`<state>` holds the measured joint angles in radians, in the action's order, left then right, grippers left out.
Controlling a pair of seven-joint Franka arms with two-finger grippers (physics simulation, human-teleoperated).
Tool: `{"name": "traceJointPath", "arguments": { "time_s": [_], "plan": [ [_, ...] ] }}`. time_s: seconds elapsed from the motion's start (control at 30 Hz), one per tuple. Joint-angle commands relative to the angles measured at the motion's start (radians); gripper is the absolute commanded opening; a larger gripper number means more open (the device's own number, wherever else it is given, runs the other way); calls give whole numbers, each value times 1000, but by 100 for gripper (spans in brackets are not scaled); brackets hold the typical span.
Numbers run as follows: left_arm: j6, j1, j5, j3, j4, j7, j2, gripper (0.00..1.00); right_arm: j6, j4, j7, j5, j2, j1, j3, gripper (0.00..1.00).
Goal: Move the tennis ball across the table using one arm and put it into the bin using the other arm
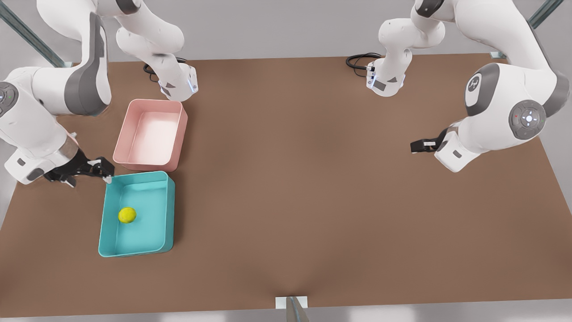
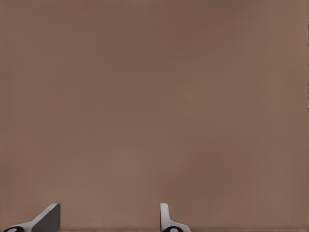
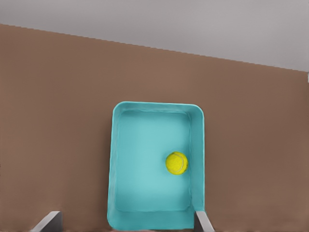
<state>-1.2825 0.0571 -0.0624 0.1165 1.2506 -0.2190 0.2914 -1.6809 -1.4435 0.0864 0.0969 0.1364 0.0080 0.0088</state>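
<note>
1. Right end effector (image 1: 105, 172): mine, released, fingers (image 3: 203, 221) apart, holding nothing, above the near wall of the bin (image 1: 166, 210).
2. Tennis ball (image 1: 127, 215): lying loose on the bin floor.
3. Pink tub (image 1: 181, 129): just beside the bin.
4. Left end effector (image 1: 413, 146): mine, released, waiting over bare tabletop (image 1: 313, 188), well apart.
</note>
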Motion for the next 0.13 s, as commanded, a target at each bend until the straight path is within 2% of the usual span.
{"name": "traceJointPath", "arguments": {
  "time_s": [0.0,0.1],
  "plan": [
    [0,-2,-2,2,0,-2,-1,100,214,-34,42,18,-44,-16,8,100],
    [0,-3,0,2,1,-3,0,100,214,-46,39,20,-46,-22,8,100]
  ]
}}
